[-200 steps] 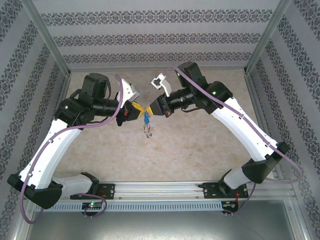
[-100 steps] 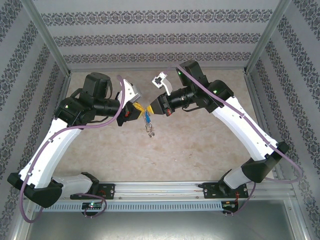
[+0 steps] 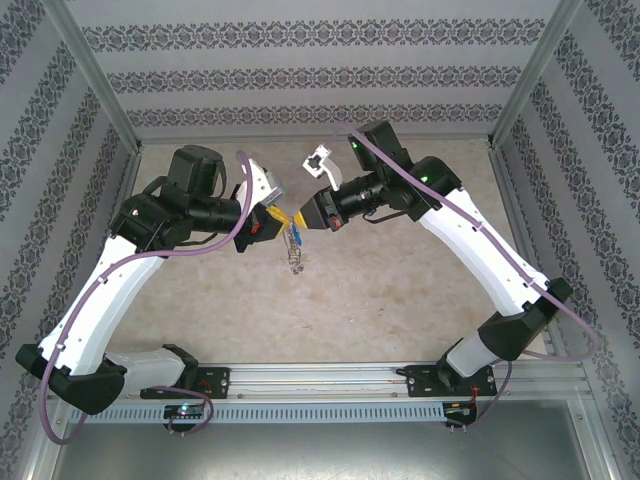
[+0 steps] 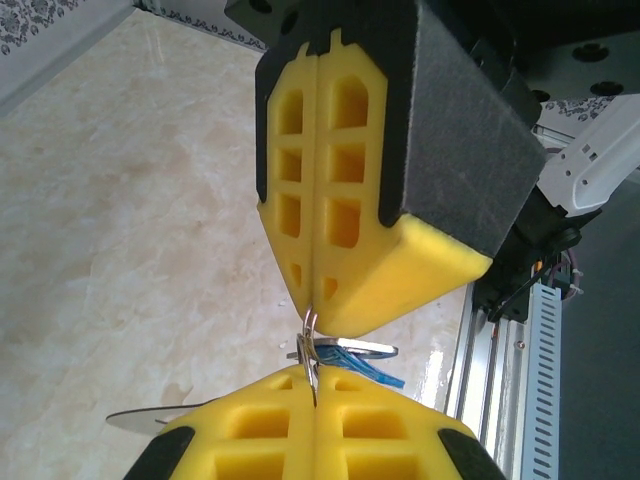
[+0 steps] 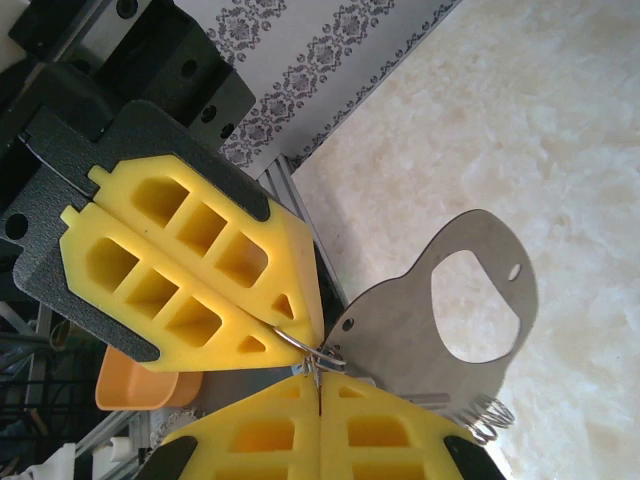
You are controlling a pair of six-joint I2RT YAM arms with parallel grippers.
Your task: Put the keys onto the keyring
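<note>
Rising from their bases at the near edge, the two arms bend inward and bring the left fingers (image 3: 272,215) and the right fingers (image 3: 300,219) tip to tip in the air above the beige marbled surface (image 3: 400,290).

In the left wrist view, the left fingers (image 4: 260,425) are pressed together at the bottom of the frame. The thin wire of the keyring (image 4: 310,342) runs into the seam between them. Directly opposite, the right fingers (image 4: 375,290) are likewise closed, and their tip pinches the same wire. The key (image 4: 368,368), with its blue head, lies in the narrow gap between the two pairs of tips, just to one side of the ring.

In the right wrist view, the right fingers (image 5: 258,406) are shut on the keyring (image 5: 292,342), and the left fingers (image 5: 287,264) grip it from the upper left. A flat grey metal tag (image 5: 400,320) with a large cut-out hangs from the ring by a small hole. A small wire coil (image 5: 485,418) sits just past the tag.

From above, the key (image 3: 294,236) hangs just below the meeting fingertips, and the small metal pieces (image 3: 296,262) dangle beneath it, clear of the surface. The patterned back wall (image 3: 320,75) stands beyond.
</note>
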